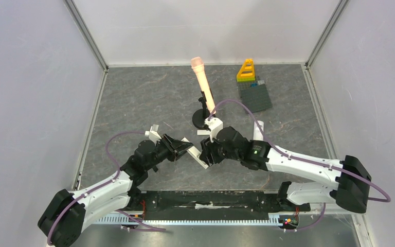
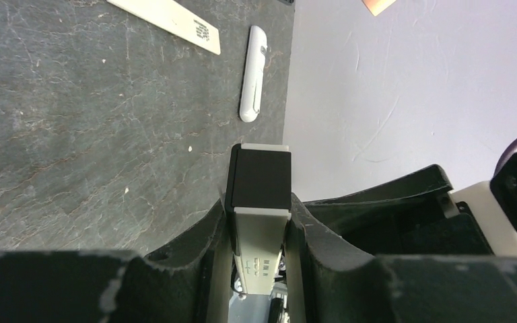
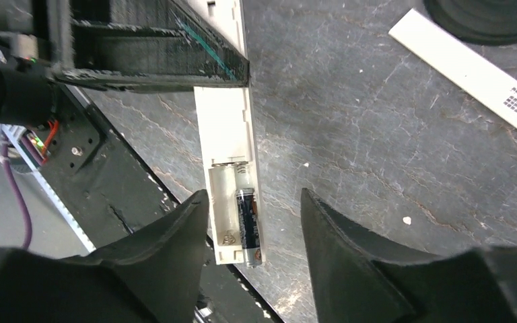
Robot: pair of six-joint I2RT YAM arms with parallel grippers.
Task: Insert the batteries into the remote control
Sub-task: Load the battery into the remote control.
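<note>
My left gripper [image 1: 184, 148] is shut on the remote control [image 3: 223, 128], a long white body with a black end [image 2: 261, 176], and holds it above the table. Its back faces up, and the battery compartment is uncovered. One dark battery [image 3: 248, 225] lies in the right slot, its near end reaching over the compartment's end wall. The left slot shows only its spring. My right gripper [image 3: 252, 202] is open, its fingers on either side of that end of the remote without touching it. No other batteries are in view.
A white strip with a printed label [image 3: 471, 67] lies on the grey mat beside a black round stand [image 1: 201, 121] carrying a peach rod [image 1: 203, 85]. A second white remote [image 2: 252, 74] lies near the right wall. A yellow triangle [image 1: 246, 70] and a grey studded plate [image 1: 255, 95] sit at the back right.
</note>
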